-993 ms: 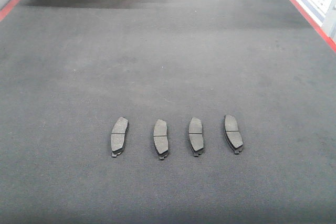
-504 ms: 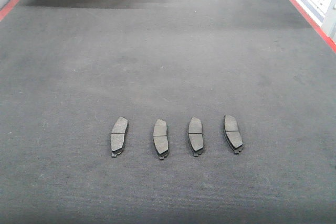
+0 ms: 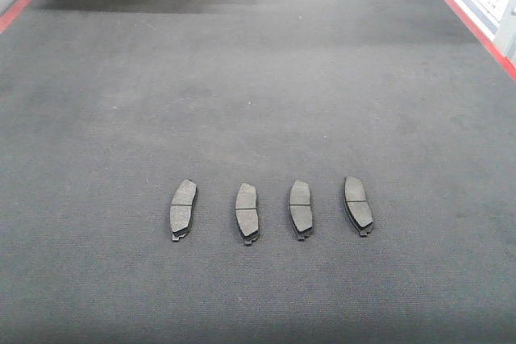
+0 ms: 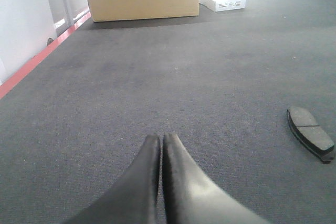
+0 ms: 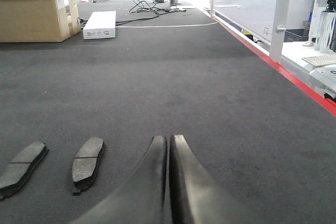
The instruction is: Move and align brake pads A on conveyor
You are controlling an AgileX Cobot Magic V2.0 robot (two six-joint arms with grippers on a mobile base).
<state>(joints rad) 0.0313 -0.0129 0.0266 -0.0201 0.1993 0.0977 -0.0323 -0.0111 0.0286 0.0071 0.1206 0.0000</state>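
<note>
I see 4 brake pads A [image 3: 270, 209] lying in a row on the conveyor [image 3: 258, 78], near its front, each apart from its neighbours. My left gripper [image 4: 161, 139] and right gripper [image 5: 168, 140] both have fingers pressed together, holding nothing. I judge the pads stiff, dense and flat; I would pinch one across its narrow width, near the middle groove.

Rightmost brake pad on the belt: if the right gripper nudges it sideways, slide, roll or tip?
The rightmost brake pad lies flat and low, so it probably slides, not rolls or tips. The conveyor looks felt-like, so expect drag and some pivoting. It looks rigid, likely dense for its size. The right gripper is shut.
</note>
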